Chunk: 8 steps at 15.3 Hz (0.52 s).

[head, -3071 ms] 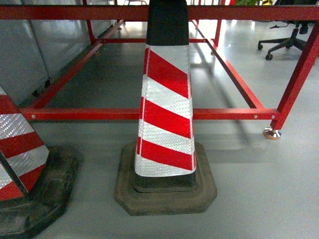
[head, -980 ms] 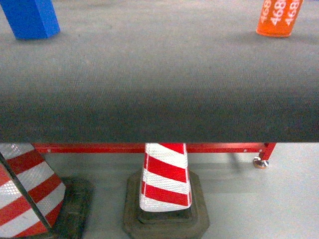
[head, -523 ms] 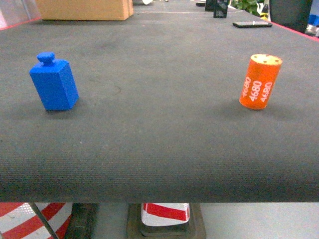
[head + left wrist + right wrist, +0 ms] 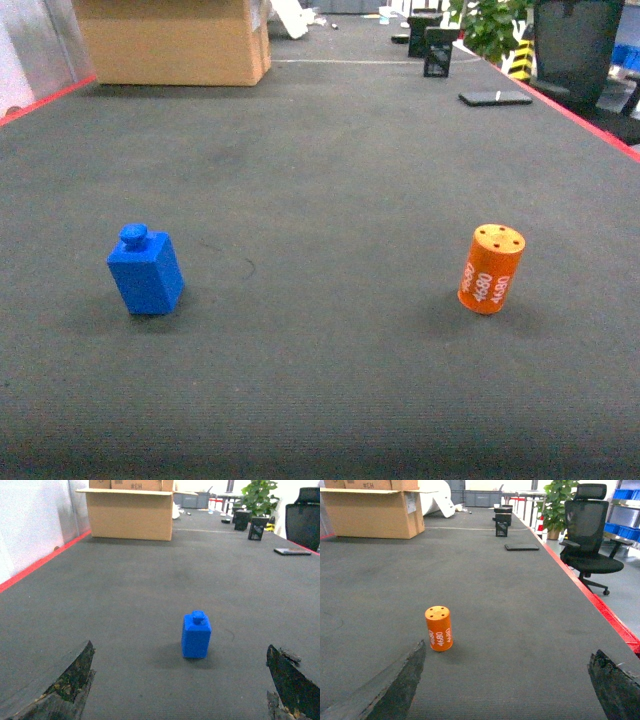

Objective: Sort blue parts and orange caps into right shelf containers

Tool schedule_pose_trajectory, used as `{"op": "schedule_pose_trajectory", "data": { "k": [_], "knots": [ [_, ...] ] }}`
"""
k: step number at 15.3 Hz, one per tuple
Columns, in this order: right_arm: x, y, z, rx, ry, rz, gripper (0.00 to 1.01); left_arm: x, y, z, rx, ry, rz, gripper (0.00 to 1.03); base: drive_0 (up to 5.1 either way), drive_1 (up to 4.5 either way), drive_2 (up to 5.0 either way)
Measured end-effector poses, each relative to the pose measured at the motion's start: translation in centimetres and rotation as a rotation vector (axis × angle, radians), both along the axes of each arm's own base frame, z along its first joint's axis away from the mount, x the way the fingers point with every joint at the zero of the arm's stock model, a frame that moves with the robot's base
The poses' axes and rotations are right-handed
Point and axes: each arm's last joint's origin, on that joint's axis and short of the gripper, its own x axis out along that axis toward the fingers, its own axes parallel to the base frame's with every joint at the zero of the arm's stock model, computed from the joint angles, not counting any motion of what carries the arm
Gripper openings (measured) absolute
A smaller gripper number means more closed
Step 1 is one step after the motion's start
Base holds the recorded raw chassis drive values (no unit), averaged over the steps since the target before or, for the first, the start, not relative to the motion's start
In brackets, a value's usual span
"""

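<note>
You had both jaws spread wide: blue part (image 4: 196, 635) upright, centred ahead of left; orange cap (image 4: 439, 628) left-of-centre before right.

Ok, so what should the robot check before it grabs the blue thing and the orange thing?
1. Blue part stands upright on the table, nothing touching it: ok.
2. Orange cap stands upright, apart from the blue part: ok.
3. Left gripper open, with the blue part ahead between its fingers: ok.
4. Right gripper open, but the orange cap sits toward its left finger, not centred: not ok.
5. Blue containers on the right shelf to drop them in: in view beyond the table, ok.
</note>
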Motion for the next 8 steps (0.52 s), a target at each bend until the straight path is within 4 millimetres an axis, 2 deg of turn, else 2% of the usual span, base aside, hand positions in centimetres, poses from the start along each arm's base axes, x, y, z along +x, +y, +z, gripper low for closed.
{"op": "schedule_pose_trajectory", "data": {
  "k": [8],
  "knots": [
    [0.00, 0.00, 0.02, 0.000, -0.002, 0.001, 0.98, 0.00, -0.01, 0.00, 0.000, 0.000, -0.003, 0.98, 0.0, 0.00, 0.0]
  ]
}}
